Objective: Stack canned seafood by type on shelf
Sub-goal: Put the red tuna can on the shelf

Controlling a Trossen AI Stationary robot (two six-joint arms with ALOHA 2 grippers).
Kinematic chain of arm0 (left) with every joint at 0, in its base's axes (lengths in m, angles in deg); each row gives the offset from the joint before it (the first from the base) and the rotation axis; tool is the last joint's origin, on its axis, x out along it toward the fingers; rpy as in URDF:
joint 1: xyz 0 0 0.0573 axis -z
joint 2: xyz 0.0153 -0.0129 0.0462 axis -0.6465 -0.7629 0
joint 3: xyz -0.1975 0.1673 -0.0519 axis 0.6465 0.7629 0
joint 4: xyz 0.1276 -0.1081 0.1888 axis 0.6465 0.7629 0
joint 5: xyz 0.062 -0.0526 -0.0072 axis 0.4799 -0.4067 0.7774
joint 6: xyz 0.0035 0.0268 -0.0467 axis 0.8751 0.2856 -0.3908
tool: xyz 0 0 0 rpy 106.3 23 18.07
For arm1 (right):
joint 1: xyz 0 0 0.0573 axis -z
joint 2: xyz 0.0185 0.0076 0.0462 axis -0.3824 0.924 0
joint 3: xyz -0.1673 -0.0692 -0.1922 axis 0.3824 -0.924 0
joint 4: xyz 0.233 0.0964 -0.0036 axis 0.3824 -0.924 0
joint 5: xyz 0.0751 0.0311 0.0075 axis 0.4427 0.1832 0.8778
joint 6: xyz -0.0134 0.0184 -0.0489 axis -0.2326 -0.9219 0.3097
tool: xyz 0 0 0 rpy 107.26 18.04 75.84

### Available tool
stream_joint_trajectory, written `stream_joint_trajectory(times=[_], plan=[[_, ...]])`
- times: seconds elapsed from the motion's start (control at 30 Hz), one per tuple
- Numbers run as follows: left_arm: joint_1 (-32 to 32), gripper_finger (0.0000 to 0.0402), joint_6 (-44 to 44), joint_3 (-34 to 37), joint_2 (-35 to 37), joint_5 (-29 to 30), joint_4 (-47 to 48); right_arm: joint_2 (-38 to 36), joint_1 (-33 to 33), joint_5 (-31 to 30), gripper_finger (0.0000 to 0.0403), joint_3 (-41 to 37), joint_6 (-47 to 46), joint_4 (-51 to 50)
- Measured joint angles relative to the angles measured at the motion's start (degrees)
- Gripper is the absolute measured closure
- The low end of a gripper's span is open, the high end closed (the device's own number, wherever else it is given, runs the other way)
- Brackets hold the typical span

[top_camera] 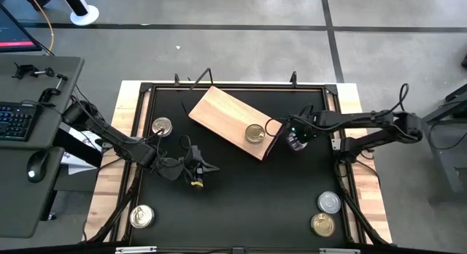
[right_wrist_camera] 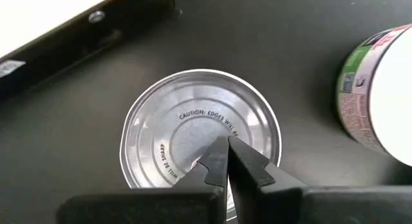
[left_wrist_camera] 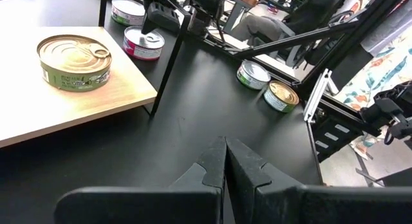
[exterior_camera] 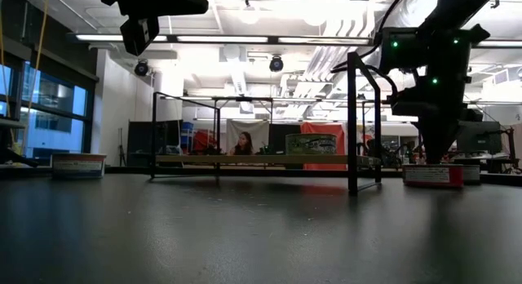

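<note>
Overhead looking down, table-level sideways, two close wrist views

Closed right tool [right_wrist_camera: 226, 161] directly above a silver-lidded tin [right_wrist_camera: 201, 124], another tin [right_wrist_camera: 380, 95] beside.

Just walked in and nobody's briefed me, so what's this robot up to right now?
It is sorting tins onto a wooden shelf, and one gold-lidded tin already sits on it. The right gripper, shut and empty, hovers over a silver-lidded tin on the black table beside the shelf's end. The left gripper, also shut and empty, waits over the table in front of the shelf. Other tins lie untouched on the table: a pair near the right corner and two singles on the left.
</note>
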Motion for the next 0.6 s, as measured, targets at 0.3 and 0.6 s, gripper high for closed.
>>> stream_joint_trajectory(times=[0.3, 0.6], plan=[[0.38, 0.0401, -1.87, 0.00, 0.00, -0.76, -0.02, 0.74, -3.32, 4.30, 0.0403, 0.03, -1.91, -0.75], [0.38, 0.0401, -1.40, 0.00, 0.00, -2.47, 0.00, 0.69, -12.49, 10.16, 0.0403, 0.09, -7.48, -3.50]])
